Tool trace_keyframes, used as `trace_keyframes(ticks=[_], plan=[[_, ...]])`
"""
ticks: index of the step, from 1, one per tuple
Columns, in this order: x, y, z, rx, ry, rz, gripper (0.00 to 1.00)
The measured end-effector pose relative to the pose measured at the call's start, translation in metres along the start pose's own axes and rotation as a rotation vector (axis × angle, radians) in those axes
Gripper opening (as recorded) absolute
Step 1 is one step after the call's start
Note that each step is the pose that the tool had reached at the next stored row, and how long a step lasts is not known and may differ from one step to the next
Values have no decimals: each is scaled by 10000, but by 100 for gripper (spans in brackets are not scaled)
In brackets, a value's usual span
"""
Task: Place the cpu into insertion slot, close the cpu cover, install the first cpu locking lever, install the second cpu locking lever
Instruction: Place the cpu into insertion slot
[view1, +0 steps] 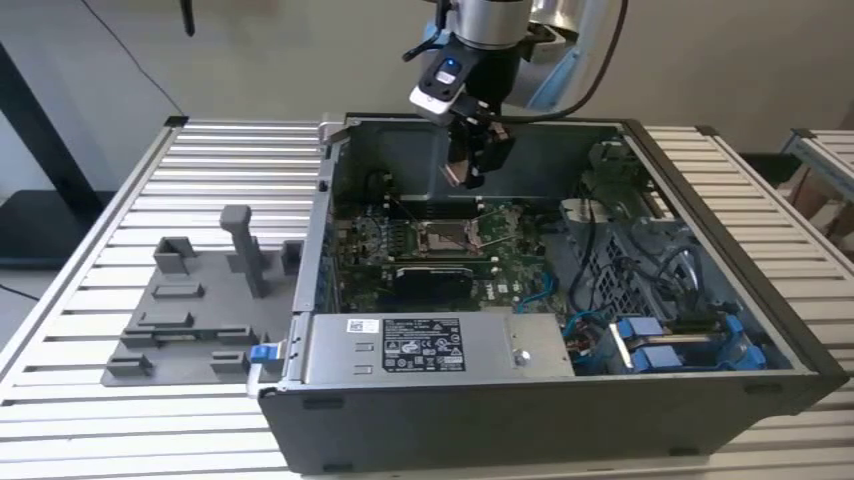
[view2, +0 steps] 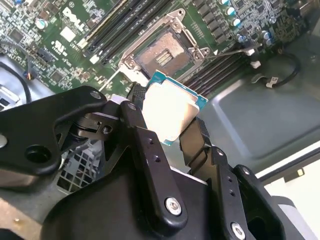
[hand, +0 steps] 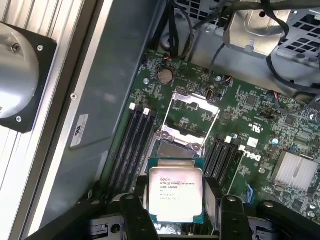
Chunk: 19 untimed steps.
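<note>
My gripper (view1: 471, 170) hangs inside the open computer case, above the green board and a little behind the insertion slot (view1: 441, 237). It is shut on the cpu (view2: 167, 112), a flat square chip with a pale metal top and a teal edge, clamped between the two black fingers (view2: 140, 125). In the first wrist view the cpu (hand: 176, 192) sits just short of the insertion slot (hand: 175, 147), whose dark centre lies bare. The cpu cover (hand: 195, 107), a silver frame with a window, stands flipped open on the slot's far side. The insertion slot (view2: 162, 52) is uncovered.
The case walls (view1: 318, 240) ring the board closely. Black memory slots (hand: 136, 145) run beside the socket, and a finned heat sink (hand: 295, 167) sits further off. Cables and blue connectors (view1: 641, 345) fill the exterior view's right. A grey fixture (view1: 187, 320) lies on the slatted table.
</note>
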<state>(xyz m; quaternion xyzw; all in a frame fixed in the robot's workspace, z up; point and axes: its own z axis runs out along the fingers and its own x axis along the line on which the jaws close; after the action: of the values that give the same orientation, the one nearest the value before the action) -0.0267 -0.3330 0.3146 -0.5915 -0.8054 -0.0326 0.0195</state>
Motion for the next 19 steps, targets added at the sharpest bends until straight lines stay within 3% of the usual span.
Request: trace_keyframes(ticks=[19], plan=[[3, 1, 93, 103, 19, 1952, 54]])
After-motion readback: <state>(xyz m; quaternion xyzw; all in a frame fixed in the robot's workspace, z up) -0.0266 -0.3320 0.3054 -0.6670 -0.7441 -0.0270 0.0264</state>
